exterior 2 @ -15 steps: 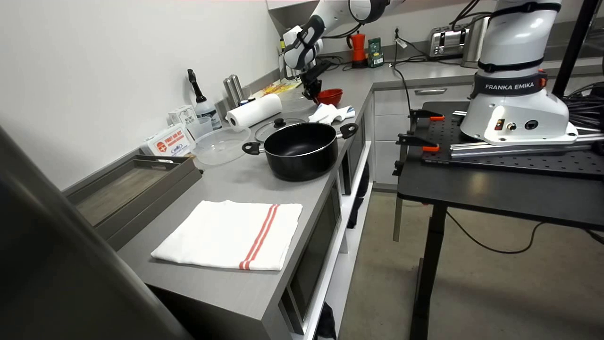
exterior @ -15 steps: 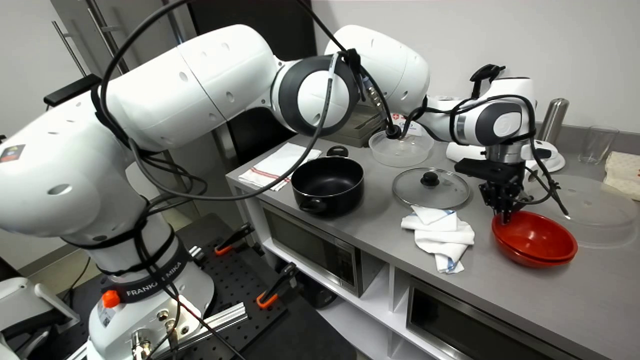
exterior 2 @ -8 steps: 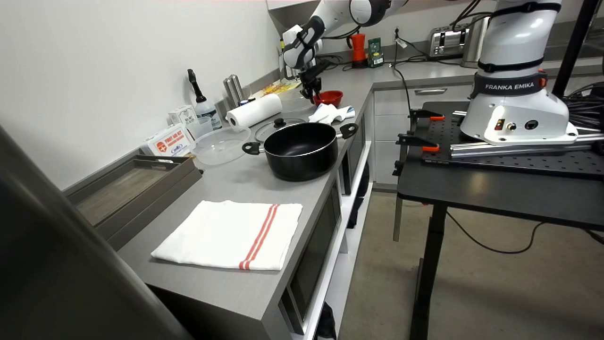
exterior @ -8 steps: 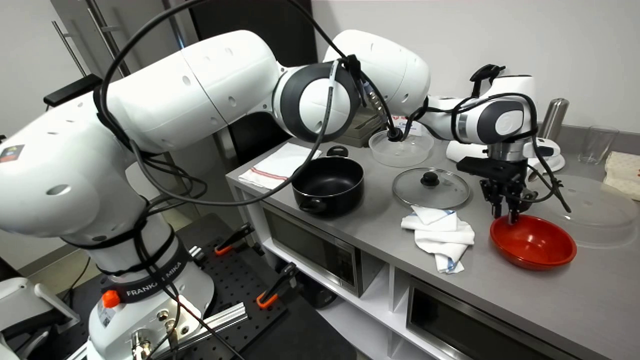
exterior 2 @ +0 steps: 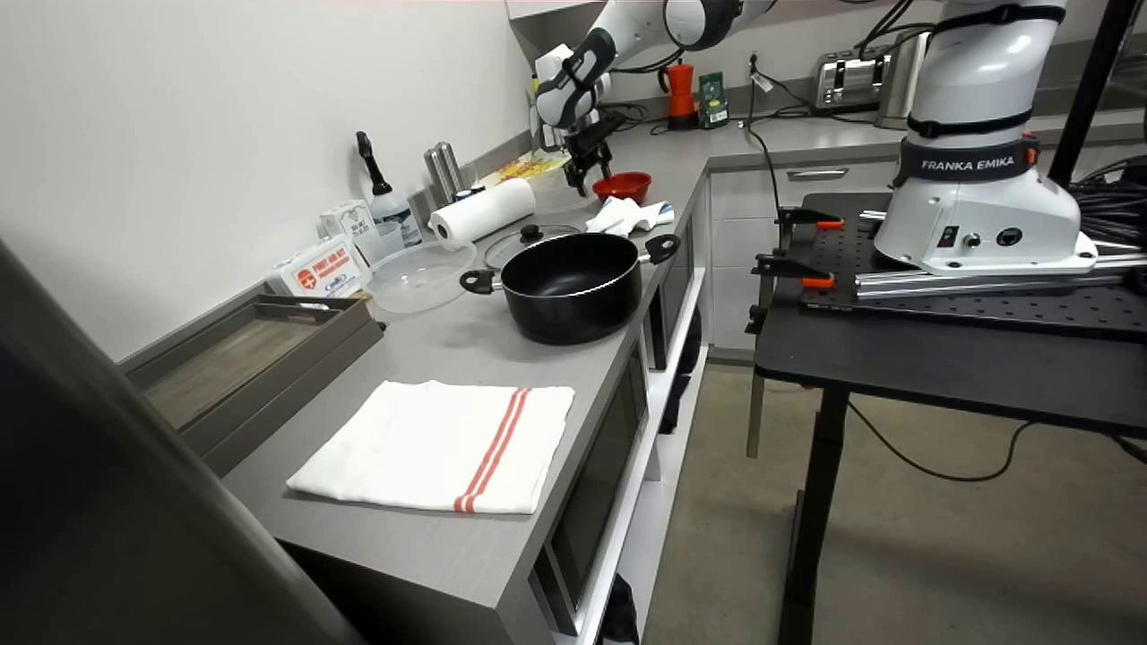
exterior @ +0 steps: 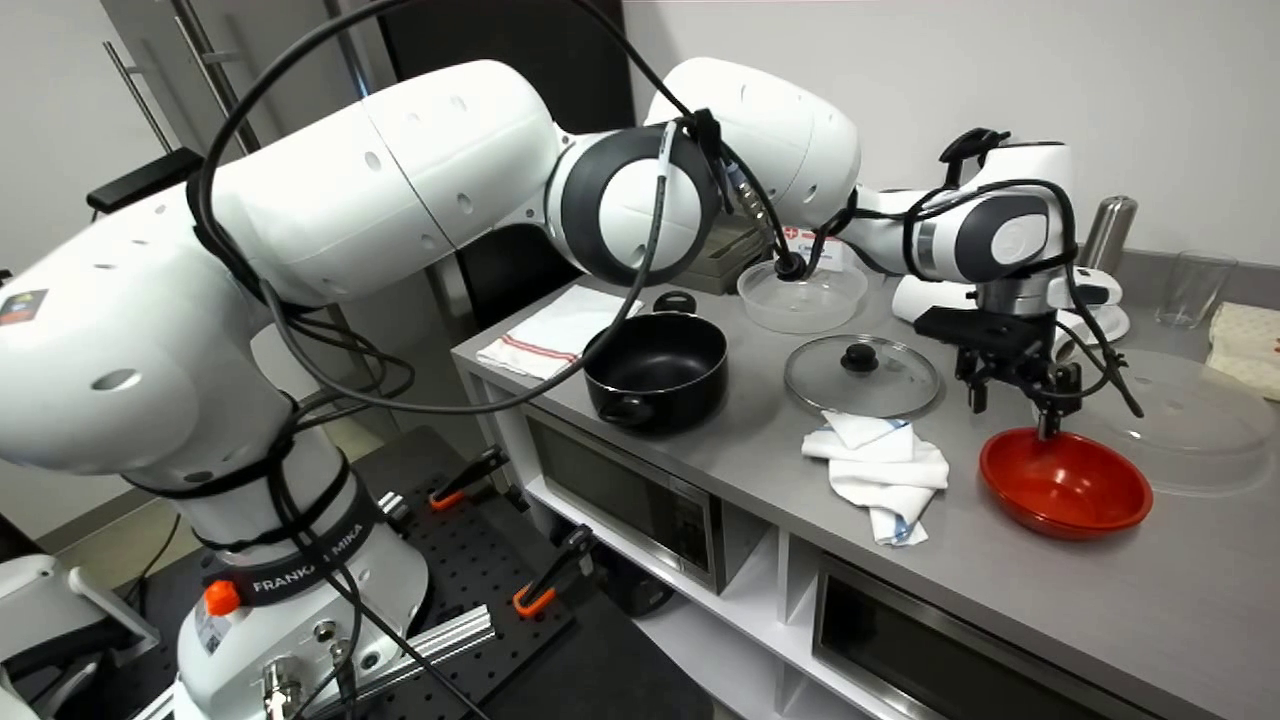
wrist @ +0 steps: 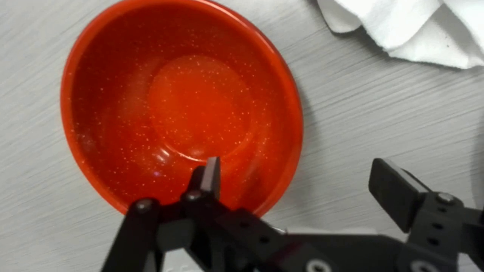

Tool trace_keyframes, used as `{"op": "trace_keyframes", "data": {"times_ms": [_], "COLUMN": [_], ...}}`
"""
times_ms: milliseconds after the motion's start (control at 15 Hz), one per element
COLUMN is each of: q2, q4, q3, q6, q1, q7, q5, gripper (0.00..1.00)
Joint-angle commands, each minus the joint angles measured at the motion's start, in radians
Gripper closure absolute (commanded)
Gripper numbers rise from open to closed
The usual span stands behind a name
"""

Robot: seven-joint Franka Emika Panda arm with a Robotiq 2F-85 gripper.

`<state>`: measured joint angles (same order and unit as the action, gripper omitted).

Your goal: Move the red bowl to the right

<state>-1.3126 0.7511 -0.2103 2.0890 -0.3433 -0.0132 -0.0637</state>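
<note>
The glossy red bowl (exterior: 1070,490) rests upright on the grey counter and shows in both exterior views. In the wrist view the red bowl (wrist: 196,109) fills the left and middle, its near edge covered by the gripper's black linkage. My gripper (wrist: 297,169) is spread wide with nothing gripped. One of its fingers (wrist: 211,177) is over the bowl's inside; the opposite one stands over bare counter, so the rim passes between them without visible contact. In an exterior view the gripper (exterior: 1013,416) hangs just above the bowl's far-left rim.
A crumpled white cloth (exterior: 880,470) lies left of the bowl, with a glass lid (exterior: 862,375) behind it. A large clear plastic cover (exterior: 1190,420) stands close behind the bowl. Farther left is a black pot (exterior: 655,370). The counter's front edge runs near the bowl.
A second ago the fingers were together at the bowl's rim; they have since spread apart. The bowl has settled slightly lower, and the gripper has risen a little above it.
</note>
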Motion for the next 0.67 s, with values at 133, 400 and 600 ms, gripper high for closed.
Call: {"op": "trace_keyframes", "data": {"times_ms": [133, 400, 600], "q2": [0.068, 0.192, 0.142], "q4": [0.039, 0.157, 0.076], "q3": [0.09, 0.196, 0.189], "q6": [0.058, 0.161, 0.13], "q1": [0.023, 0.037, 0.04], "q7": [0.067, 0.172, 0.133], "q5": [0.028, 0.037, 0.012], "gripper": [0.0, 0.0, 0.0]}}
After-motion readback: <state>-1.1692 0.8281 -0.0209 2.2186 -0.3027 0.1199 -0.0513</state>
